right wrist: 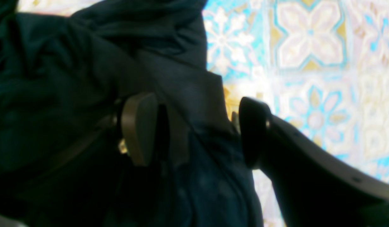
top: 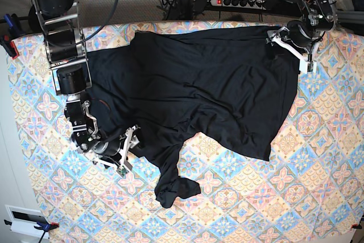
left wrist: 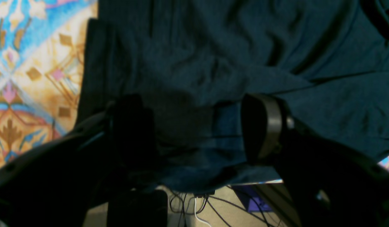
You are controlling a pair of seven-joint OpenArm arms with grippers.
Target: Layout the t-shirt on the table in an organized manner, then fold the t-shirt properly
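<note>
Left gripper (left wrist: 197, 132) partly open, jaws straddling black t-shirt (left wrist: 232, 63) hem at table (left wrist: 33, 72) edge (cables on floor visible below)

Right gripper (right wrist: 194, 129) likewise spread, fabric fold between fingers (right wrist: 139, 126), nothing pinched; bare patterned cloth just right of outer finger

From base view: t-shirt (top: 216, 83) spread crumpled between both grippers, one twisted part trailing away from right gripper (top: 126, 151); left gripper (top: 291, 49) at opposite corner

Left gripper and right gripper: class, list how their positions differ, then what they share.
The left gripper sits at the t-shirt's far corner by the table edge; the right gripper sits at its near side, mid-table. The left points almost straight down at the shirt; the right points into bunched folds. Both are open, fingers straddling black fabric.
</note>
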